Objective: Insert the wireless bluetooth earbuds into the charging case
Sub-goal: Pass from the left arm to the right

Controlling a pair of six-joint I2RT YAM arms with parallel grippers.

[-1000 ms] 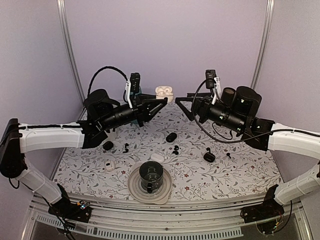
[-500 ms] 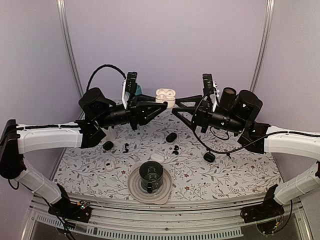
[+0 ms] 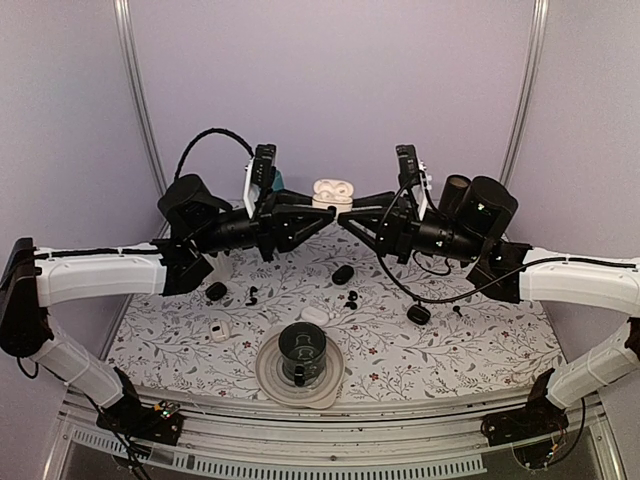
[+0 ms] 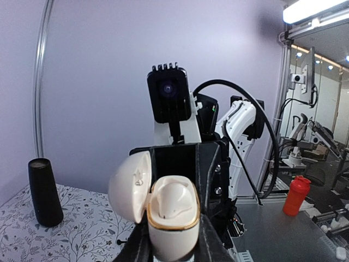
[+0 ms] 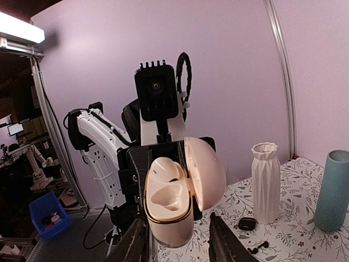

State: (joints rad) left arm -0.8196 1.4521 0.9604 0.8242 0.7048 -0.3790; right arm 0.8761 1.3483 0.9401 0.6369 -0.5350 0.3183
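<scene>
Left pincer (image 4: pixel 174 243) clamped on the open white charging case (image 3: pixel 332 190), held up at the back; right pincer (image 5: pixel 177 239) closing on it.
Tabletop (image 3: pixel 480 345) near to far: one cup (image 3: pixel 301 350) on plate (image 3: pixel 270 375), two white cases (image 3: pixel 219 330) (image 3: pixel 314 314), three black cases (image 3: pixel 216 291) (image 3: pixel 343 274) (image 3: pixel 419 314), loose black earbuds (image 3: pixel 252 296) among them.

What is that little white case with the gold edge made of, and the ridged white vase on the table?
The charging case looks like smooth, glossy cream-white plastic: soft highlights on the open lid, moulded hollows inside. Its gold band shines like metallic trim, perhaps plated plastic. The ribbed vase looks matte white, ceramic or printed plastic; the right wrist view cannot settle which.
</scene>
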